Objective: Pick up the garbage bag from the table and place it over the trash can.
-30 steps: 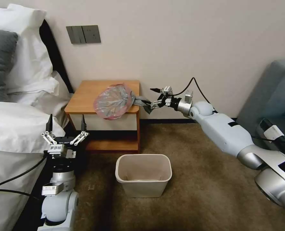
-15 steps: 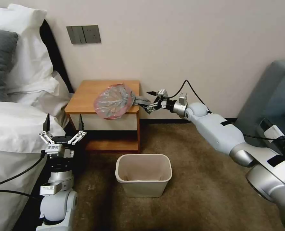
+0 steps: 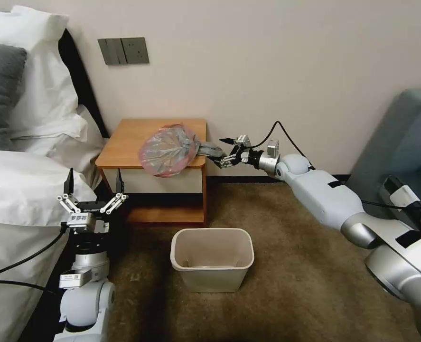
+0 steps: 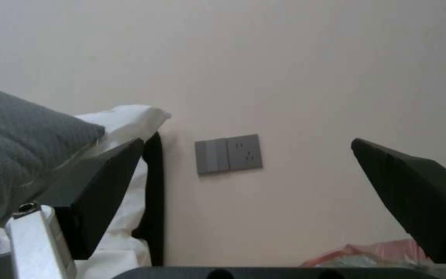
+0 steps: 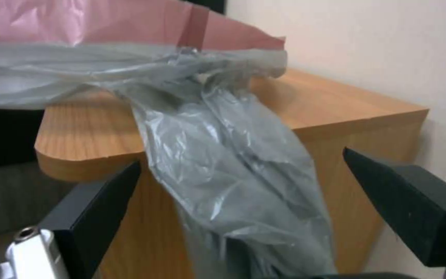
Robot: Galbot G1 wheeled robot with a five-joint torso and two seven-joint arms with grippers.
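The garbage bag point(image 3: 166, 151), crinkly grey plastic with a pinkish-red edge, lies bunched on the front right of the table point(image 3: 129, 137). Its grey tail point(image 3: 209, 151) hangs over the table's right edge. My right gripper point(image 3: 222, 152) reaches in from the right, open, its fingers on either side of that tail. In the right wrist view the tail point(image 5: 233, 174) hangs between the spread fingers point(image 5: 94, 217) without being pinched, against the table's side point(image 5: 337, 104). The beige trash can point(image 3: 212, 280) stands on the carpet in front of the table. My left gripper point(image 3: 95, 178) is open and points upward beside the bed.
A bed with white bedding point(image 3: 25, 190) and pillows fills the left side. A grey armchair point(image 3: 400, 142) stands at the right. Wall switches point(image 3: 123, 51) are above the table. Brown carpet lies around the trash can.
My right arm has dropped a little and its gripper has settled around the bag's hanging tail. My left gripper has stayed at the same height. The bag and trash can have not moved.
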